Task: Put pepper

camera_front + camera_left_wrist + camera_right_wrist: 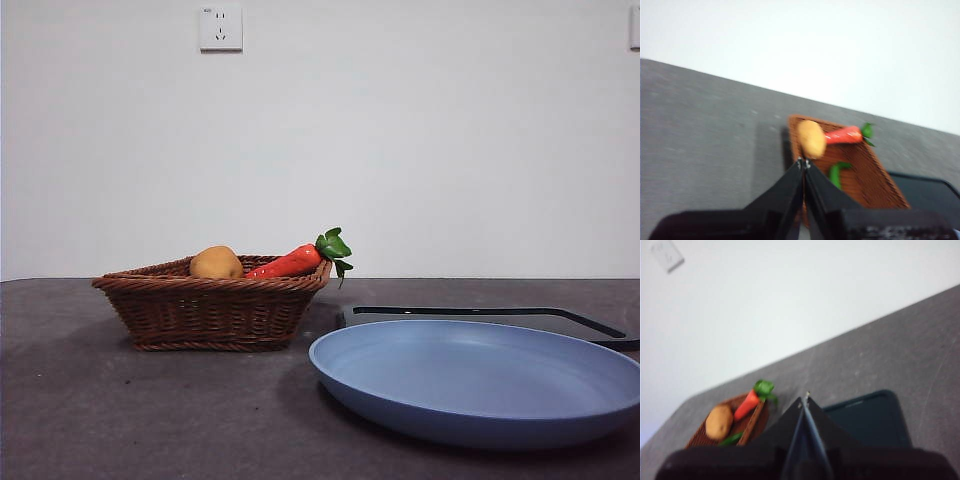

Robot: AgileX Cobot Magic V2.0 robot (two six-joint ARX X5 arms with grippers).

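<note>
The dark-green pepper lies inside the brown wicker basket, partly hidden behind my left gripper's jaws; a sliver of the pepper shows in the right wrist view. In the front view the basket hides it. A red-orange carrot and a potato also lie in the basket. A blue plate stands at the front right. My left gripper is shut and empty, above the table near the basket. My right gripper is shut and empty, high above the table.
A dark flat tray lies behind the plate; it also shows in the right wrist view. A wall socket is on the white wall. Neither arm shows in the front view.
</note>
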